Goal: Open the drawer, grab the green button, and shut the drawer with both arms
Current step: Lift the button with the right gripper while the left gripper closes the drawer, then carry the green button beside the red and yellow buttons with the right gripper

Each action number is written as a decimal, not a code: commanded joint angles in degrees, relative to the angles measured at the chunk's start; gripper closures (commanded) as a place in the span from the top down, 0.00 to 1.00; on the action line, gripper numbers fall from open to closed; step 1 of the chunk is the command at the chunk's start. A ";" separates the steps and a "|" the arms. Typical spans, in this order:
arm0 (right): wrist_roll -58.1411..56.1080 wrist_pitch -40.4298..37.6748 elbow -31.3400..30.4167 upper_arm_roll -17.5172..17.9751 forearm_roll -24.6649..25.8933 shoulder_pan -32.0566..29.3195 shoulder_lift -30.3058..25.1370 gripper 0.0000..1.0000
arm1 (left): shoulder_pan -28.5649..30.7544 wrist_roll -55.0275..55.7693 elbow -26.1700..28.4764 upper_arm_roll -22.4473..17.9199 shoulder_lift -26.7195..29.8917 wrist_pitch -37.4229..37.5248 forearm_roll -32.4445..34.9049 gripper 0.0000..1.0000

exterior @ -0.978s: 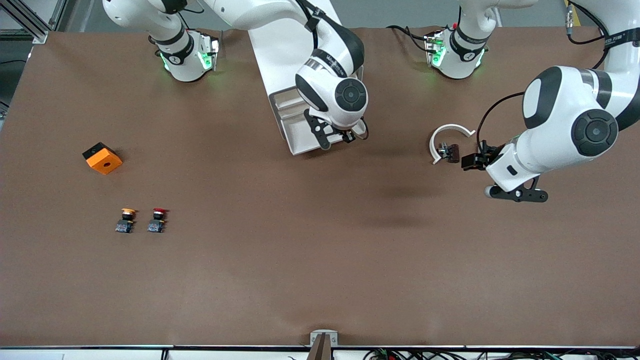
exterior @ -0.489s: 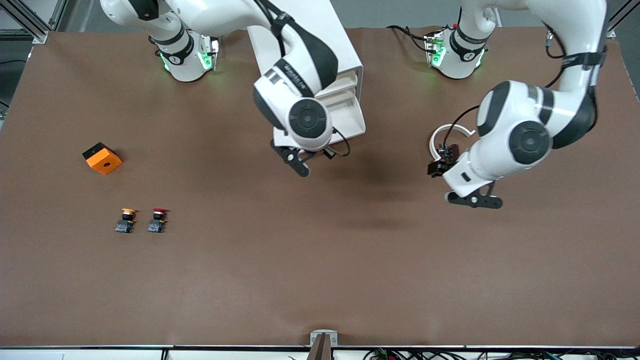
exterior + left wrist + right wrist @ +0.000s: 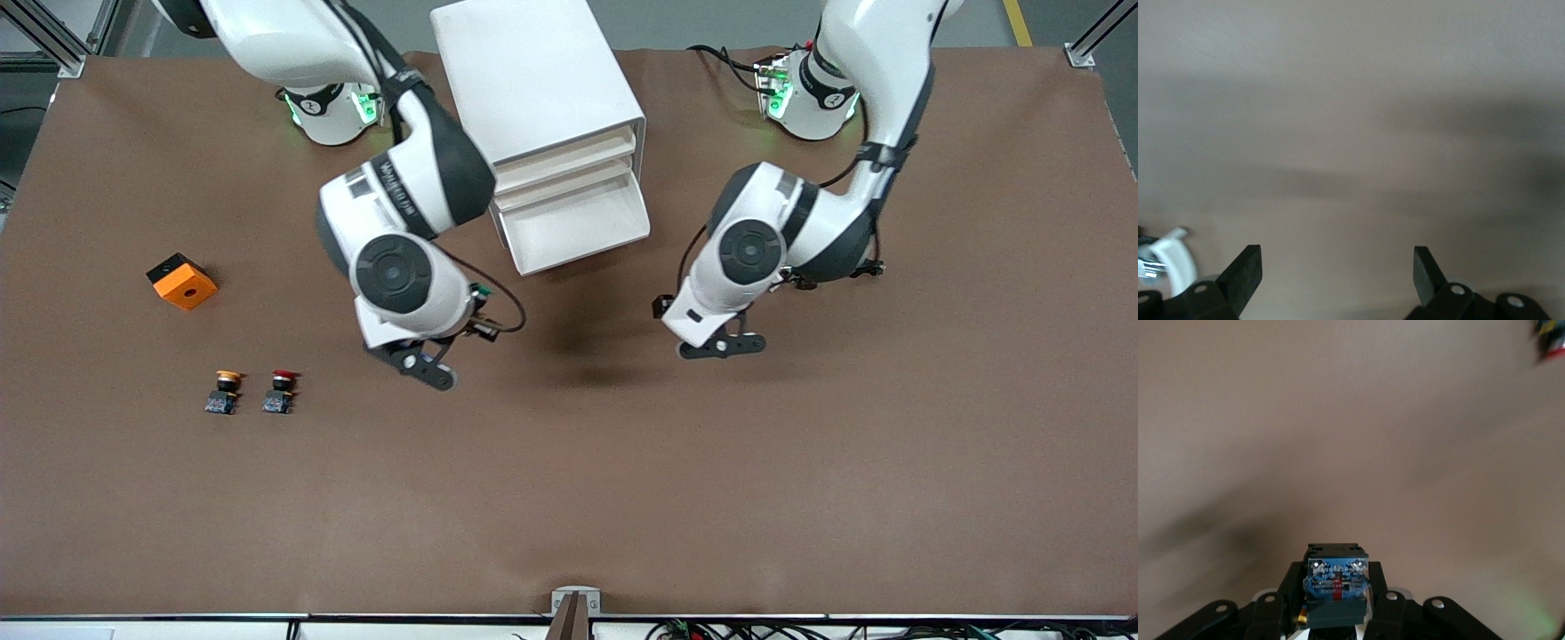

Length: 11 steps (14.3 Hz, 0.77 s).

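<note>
The button [image 3: 1336, 585] is sitting clamped in the right claw [image 3: 1336, 613], its bluish base facing the wrist camera and its black body gripped between the two fingers [image 3: 1275, 613]; its green cap is showing in the front view. In the front view the right claw [image 3: 471, 313] is hanging in the air over bare worktop [image 3: 622, 462], between the cabinet [image 3: 533, 80] and the two loose buttons. The drawer [image 3: 573, 227], the lowest of the stack in the white cabinet, is standing pulled out toward the front camera, with nothing showing on its visible floor. The left claw [image 3: 660, 307] is hovering released over the worktop beside the open drawer, toward the left arm's end; in the left wrist view its fingers [image 3: 1245, 273] are standing wide apart with nothing between them, and the left claw [image 3: 1337, 277] is looking down at bare brown surface. Toward the right arm's end, a red-capped button [image 3: 279, 391] and an orange-capped button [image 3: 224, 392] are standing just beside each other, near the front camera. An orange block [image 3: 181, 281] is lying farther from the camera than that pair.
</note>
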State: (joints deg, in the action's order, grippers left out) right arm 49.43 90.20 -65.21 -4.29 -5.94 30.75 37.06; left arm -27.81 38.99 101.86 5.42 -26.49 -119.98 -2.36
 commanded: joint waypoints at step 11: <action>-25.52 30.98 -34.00 0.95 14.71 -11.50 -11.31 0.00 | -6.20 11.10 2.91 6.88 -4.45 -4.39 -13.89 1.00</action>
State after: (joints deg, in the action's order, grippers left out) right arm 24.61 117.12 -93.01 -4.34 5.65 20.93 29.00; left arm -33.74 49.42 103.70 11.66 -31.74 -124.02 -13.88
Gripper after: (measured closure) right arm 0.564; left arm 0.000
